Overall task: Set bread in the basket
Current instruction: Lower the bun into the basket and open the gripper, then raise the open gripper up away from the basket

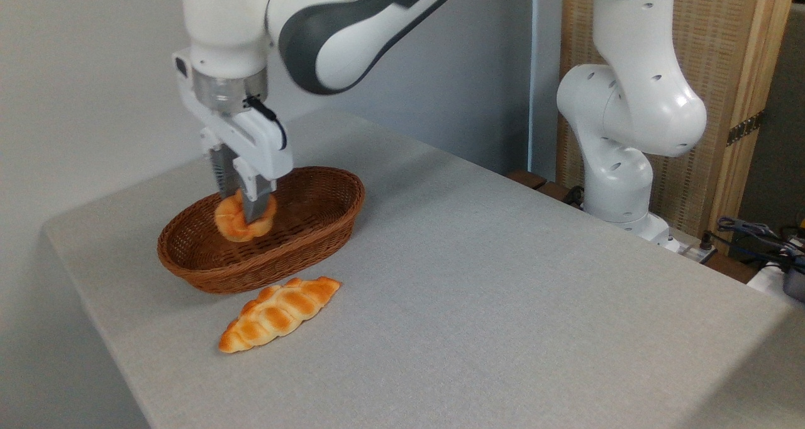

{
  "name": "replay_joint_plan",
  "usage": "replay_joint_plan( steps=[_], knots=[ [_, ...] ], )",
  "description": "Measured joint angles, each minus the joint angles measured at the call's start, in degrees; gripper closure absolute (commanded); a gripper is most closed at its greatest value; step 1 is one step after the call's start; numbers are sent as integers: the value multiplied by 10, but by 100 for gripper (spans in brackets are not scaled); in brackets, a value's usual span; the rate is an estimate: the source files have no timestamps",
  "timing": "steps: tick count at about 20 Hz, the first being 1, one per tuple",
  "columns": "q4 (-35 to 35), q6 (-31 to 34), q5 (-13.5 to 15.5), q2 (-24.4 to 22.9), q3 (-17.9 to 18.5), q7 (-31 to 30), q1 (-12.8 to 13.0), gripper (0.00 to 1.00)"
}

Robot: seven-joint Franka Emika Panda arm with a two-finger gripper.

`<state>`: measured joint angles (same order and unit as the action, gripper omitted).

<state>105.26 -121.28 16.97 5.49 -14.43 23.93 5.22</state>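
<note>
While the table [503,290] carries three things in all, one bread [234,222], one basket [314,218] and one braided loaf [280,313], only the bread is off its surface. Round and knotted, the bread has no clear long axis; its lobed face is turned toward the table's near edge. It sits inside the basket's hollow, toward the basket's left end, near the table's left edge; whether it touches the weave cannot be told. The pincer [242,212] points straight down, its fingers narrowly parted and pinching the bread between them. The loaf lies on the table just before the basket, apart from it.
</note>
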Motion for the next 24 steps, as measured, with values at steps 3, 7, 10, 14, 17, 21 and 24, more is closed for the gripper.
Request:
replay_joint_plan(
  steps=[3,7,10,14,17,21,24],
  knots=[
    [-5,-26,0,20,-17,-43,1,0],
    [-9,-26,0,21,-18,-46,0,0],
    [-10,-26,0,21,-18,-46,0,0],
    [-11,-26,0,20,-18,-47,-1,0],
    [-14,-26,0,19,-18,-48,-2,0],
    [-29,-26,-1,13,-15,-48,-5,0],
    [-51,49,-82,-30,20,-37,-12,0]
  ],
)
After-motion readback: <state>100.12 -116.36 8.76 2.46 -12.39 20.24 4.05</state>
